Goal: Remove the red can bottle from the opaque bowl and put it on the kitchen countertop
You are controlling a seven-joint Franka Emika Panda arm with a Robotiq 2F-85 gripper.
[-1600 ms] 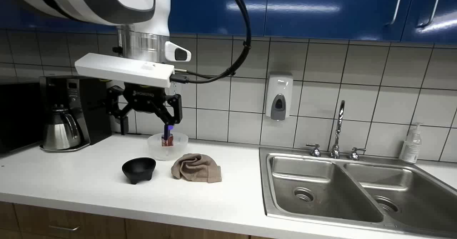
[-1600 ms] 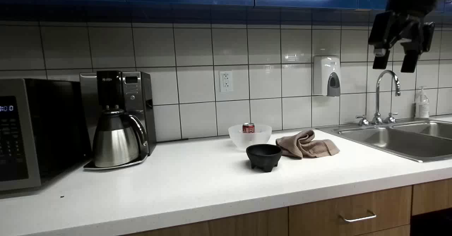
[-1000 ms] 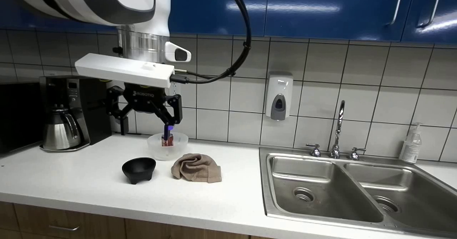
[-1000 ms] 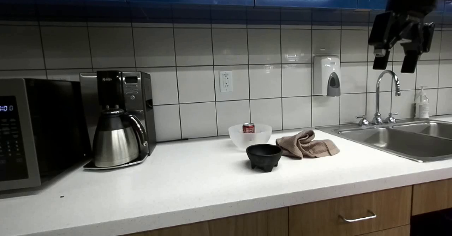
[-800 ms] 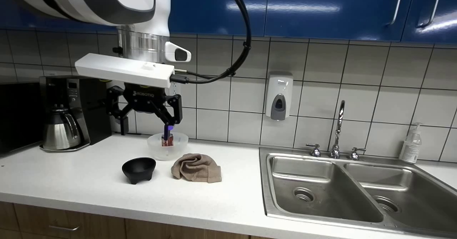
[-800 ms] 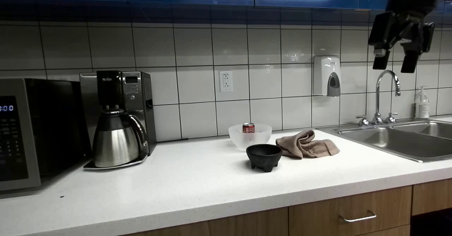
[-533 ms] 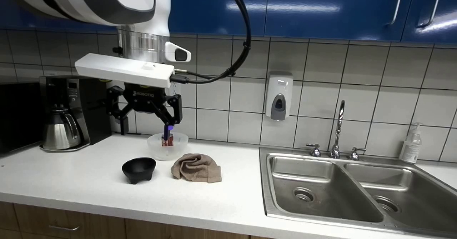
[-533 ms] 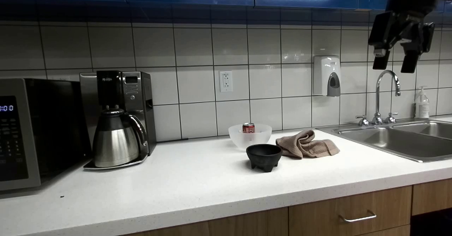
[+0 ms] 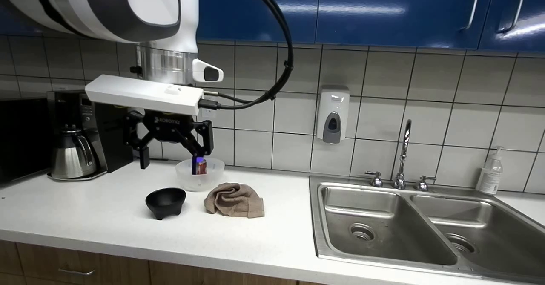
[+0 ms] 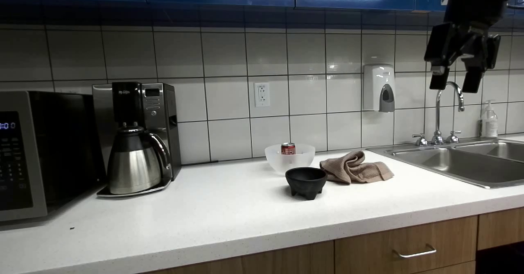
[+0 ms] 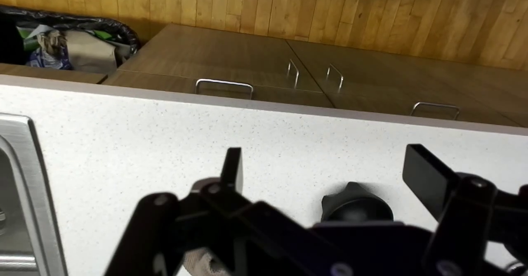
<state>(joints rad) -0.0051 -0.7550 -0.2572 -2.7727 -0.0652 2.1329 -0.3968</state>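
Observation:
A small red can (image 10: 288,148) with a silver top stands inside a frosted whitish bowl (image 10: 274,161) near the back of the white countertop (image 10: 229,212). In another exterior view the can (image 9: 202,168) and bowl (image 9: 216,177) show partly behind one finger. My gripper (image 9: 169,164) is open and empty, in the air above the counter. It also shows at upper right in an exterior view (image 10: 455,84), apart from the can. In the wrist view the fingers (image 11: 326,166) are spread wide over the counter (image 11: 136,148); can and bowl are out of that view.
A black footed bowl (image 10: 306,180) and a crumpled brown towel (image 10: 358,169) lie near the frosted bowl. A coffee maker (image 10: 137,155) and microwave (image 10: 53,151) stand at one end. A steel sink (image 9: 313,217) is at the other end. A tiled wall is behind.
My arm and gripper have come down a little and shifted slightly left in both exterior views. The fingers stay open. The can, bowls and towel have not moved.

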